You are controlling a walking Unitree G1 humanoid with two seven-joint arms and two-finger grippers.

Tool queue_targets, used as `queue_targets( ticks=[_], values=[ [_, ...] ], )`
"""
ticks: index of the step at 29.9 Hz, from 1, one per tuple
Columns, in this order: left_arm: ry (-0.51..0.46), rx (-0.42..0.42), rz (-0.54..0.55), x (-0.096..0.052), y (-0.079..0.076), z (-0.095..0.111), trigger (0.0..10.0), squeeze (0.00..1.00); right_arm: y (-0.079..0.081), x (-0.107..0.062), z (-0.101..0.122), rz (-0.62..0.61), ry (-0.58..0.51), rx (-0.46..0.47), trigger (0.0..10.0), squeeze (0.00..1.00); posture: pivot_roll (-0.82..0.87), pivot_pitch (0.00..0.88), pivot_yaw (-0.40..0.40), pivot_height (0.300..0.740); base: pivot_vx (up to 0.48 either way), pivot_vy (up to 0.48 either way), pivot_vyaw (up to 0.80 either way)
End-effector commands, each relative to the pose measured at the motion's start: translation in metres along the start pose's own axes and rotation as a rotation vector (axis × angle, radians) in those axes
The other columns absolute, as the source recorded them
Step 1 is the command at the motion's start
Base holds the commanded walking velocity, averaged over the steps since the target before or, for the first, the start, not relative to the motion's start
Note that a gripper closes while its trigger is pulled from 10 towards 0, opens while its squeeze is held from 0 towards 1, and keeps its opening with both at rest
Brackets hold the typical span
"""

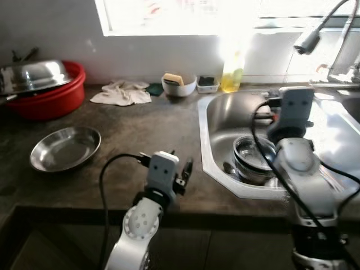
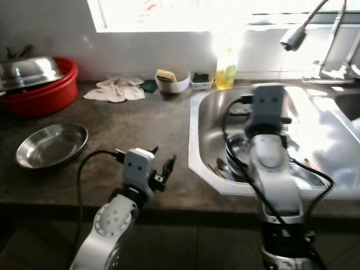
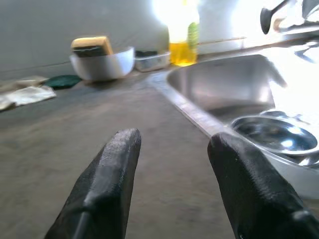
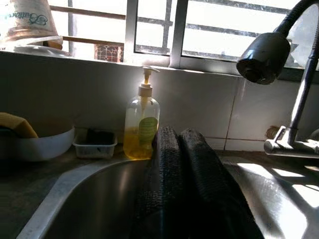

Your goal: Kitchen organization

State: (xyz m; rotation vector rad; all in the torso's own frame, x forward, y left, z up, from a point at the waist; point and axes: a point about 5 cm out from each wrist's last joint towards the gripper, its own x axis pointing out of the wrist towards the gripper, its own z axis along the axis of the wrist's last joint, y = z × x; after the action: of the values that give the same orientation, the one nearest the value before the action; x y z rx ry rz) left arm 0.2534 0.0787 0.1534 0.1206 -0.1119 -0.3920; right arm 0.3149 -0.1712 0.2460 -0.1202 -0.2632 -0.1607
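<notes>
Countertop (image 1: 146, 135): a dark stone surface is seen running from the left wall to the sink.
Sink (image 1: 225, 112): a steel basin is set into the right side, under a bright window; a faucet (image 4: 261, 57) arches over it.
Red basin (image 1: 53, 95): placed far left, with a steel lid (image 1: 34, 76) laid in it.
Steel bowls (image 1: 253, 157): stacked inside the sink, near its front edge.
Steel plate (image 1: 64, 149): left on the counter, near left.
Left gripper (image 3: 172, 164): held over the near counter edge, fingers spread apart, nothing grasped.
Right gripper (image 4: 182, 164): raised above the sink, fingers pressed together, empty.
Soap bottle (image 4: 141, 127): stood at the far rim beside a white bowl (image 1: 179, 85) holding a sponge.
</notes>
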Motion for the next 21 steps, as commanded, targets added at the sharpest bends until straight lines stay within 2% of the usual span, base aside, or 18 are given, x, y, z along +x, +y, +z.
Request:
queue_targets(
  ticks=[1, 11, 21],
  values=[
    [-0.004, 0.002, 0.004, 0.0, 0.001, 0.001, 10.0, 0.0, 0.002, 0.001, 0.0, 0.006, 0.015, -0.015, 10.0, 0.0, 0.03, 0.05, 0.003, 0.74, 0.262, -0.398, 0.0],
    [0.011, -0.012, -0.002, -0.001, 0.0, -0.001, 10.0, 0.0, -0.003, 0.005, -0.015, 0.005, 0.146, -0.048, 10.0, 0.0, 0.03, 0.048, 0.0, 0.74, 0.276, -0.374, 0.0],
    [0.012, -0.019, 0.016, 0.001, 0.001, -0.002, 10.0, 0.0, -0.009, 0.016, -0.034, 0.034, 0.339, -0.12, 10.0, 0.0, 0.03, 0.042, -0.004, 0.74, 0.0, 0.0, 0.0]
  ],
)
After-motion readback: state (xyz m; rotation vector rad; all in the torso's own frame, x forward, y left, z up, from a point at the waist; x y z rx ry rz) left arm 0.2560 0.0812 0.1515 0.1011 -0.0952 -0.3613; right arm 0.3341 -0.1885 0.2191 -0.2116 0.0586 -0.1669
